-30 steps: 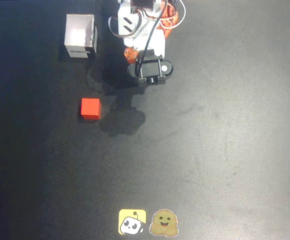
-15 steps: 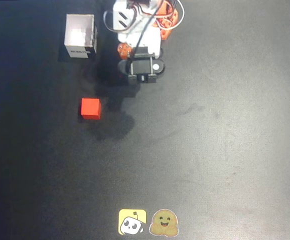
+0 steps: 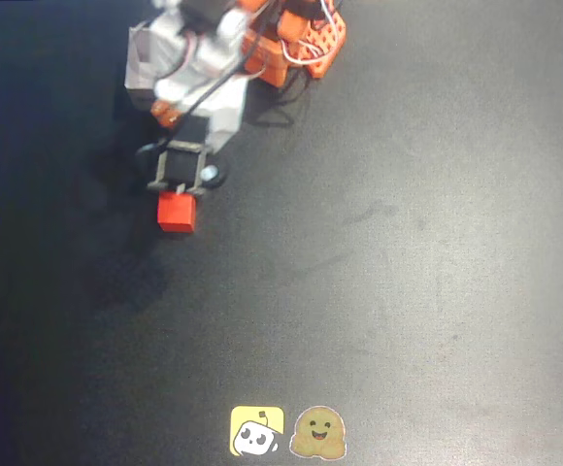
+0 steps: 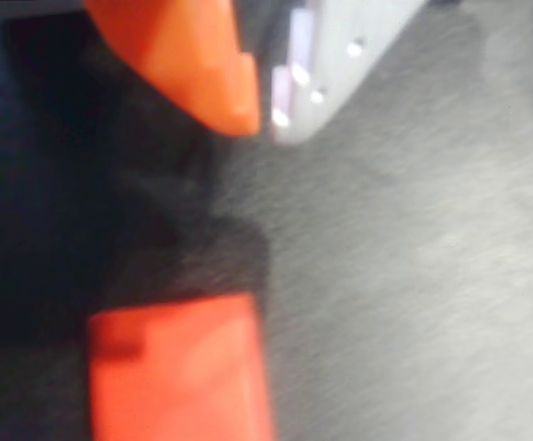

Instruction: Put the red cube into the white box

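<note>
Overhead view first: we see the small bright red-orange matte cube [image 3: 177, 211] sitting on the dark matte surface [image 3: 408, 243], left of centre and a bit above the middle of the frame. The white-and-orange arm [image 3: 209, 68] reaches down from the top edge, and its black camera block hangs right above the cube's upper edge, so the pincer [image 3: 178, 183] itself is mostly hidden under it. The small white open-topped box [image 3: 140, 56] sits near the top left, well apart from the cube, and the arm covers most of it, so we only catch a sliver of its left wall. Down at the bottom edge there are two little stickers, a yellow square one with a robot face [image 3: 256, 431] and a brownish smiling blob [image 3: 318, 432], just beside each other.

In the wrist view things are blurry, but we can make out the cube [image 4: 179, 372] at the bottom left on the grey surface [image 4: 413, 276]. An orange fingertip [image 4: 202, 64] and a pale grey one [image 4: 340, 55] point down from the top, close together, and both are clear of the cube. The pincer is pressed together, but it isn't pinching anything.
</note>
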`<state>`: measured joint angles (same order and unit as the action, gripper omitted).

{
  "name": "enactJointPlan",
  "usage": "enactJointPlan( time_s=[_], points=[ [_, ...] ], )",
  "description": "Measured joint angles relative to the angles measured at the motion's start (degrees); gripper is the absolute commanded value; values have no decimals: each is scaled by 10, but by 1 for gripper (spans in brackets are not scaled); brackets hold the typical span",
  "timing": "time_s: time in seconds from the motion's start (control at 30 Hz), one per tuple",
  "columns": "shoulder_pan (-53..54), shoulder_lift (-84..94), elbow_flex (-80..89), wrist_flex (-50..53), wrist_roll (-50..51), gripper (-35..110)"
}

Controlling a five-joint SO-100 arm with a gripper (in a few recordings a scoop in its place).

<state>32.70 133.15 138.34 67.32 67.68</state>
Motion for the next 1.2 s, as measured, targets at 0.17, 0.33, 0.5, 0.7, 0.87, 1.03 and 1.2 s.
enactJointPlan(
  time_s=[0.17,0.33,0.5,0.7,0.87,1.03,1.2],
  points=[
    [20,-71,-35,-25,19,0],
    [46,-127,-58,-32,25,0],
    [65,-174,-81,-33,35,0],
    [64,-183,-84,-20,62,0],
    [61,-160,-84,4,64,0],
    [28,-159,-96,-16,66,0],
    [5,-212,-144,-26,69,0]
  ],
)
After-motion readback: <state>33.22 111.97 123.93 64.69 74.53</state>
